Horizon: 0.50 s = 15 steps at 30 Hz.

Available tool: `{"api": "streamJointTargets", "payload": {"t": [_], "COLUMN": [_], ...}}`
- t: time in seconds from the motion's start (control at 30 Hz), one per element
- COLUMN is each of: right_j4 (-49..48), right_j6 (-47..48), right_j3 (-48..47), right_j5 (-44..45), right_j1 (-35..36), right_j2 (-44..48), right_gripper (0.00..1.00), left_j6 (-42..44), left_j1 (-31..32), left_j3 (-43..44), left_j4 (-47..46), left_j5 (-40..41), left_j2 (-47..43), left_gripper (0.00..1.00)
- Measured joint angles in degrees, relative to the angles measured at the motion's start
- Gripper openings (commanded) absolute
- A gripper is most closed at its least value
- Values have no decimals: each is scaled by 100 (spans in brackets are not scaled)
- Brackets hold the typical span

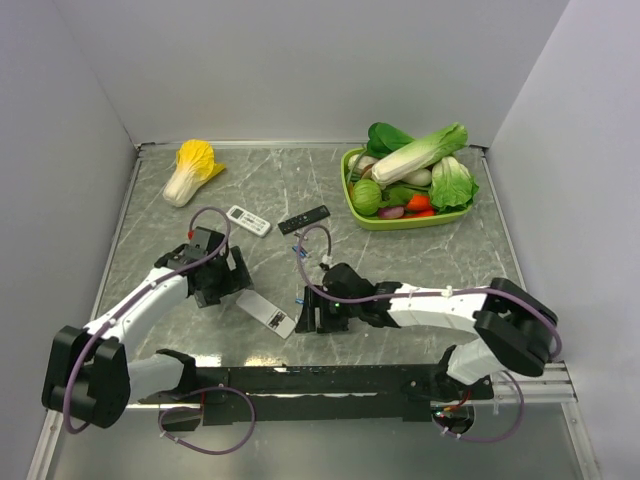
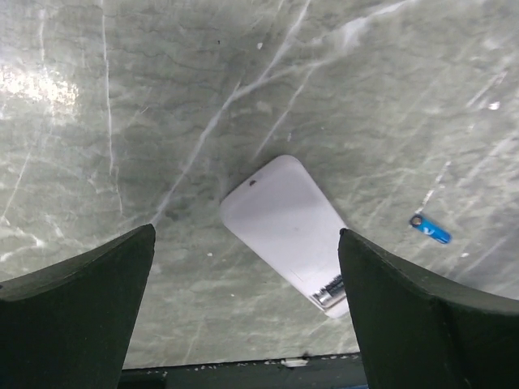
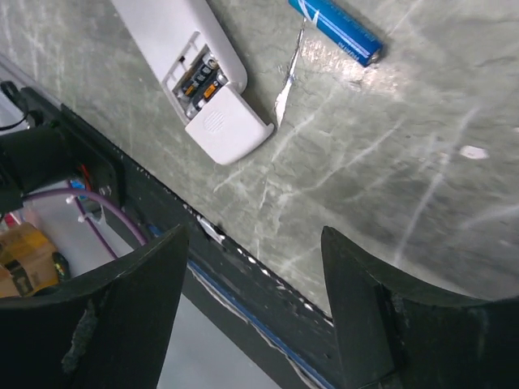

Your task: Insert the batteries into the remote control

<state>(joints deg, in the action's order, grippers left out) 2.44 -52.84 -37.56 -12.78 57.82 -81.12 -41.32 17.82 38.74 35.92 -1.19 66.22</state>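
White remote control (image 1: 268, 313) and battery (image 3: 336, 28) near edge of table (image 1: 300, 190)

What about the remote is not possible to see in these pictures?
Remote, far end: right wrist view, cut off by the top edge.
Its button side: all views, it lies face down.
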Motion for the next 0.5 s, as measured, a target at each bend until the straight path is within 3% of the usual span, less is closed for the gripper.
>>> {"api": "streamJointTargets", "payload": {"t": [0.5], "right_j4": [61], "right_j6": [-1360], "right_j3": [-955], "right_j5": [487], "right_j1": [450], "right_j2": [-1274], "right_gripper": [52], "left_j6": [474], "left_j1": [0], "left_j3": [-7], "left_j4": [-516], "left_j5": [-199], "left_j2": [216], "left_gripper": [99]}}
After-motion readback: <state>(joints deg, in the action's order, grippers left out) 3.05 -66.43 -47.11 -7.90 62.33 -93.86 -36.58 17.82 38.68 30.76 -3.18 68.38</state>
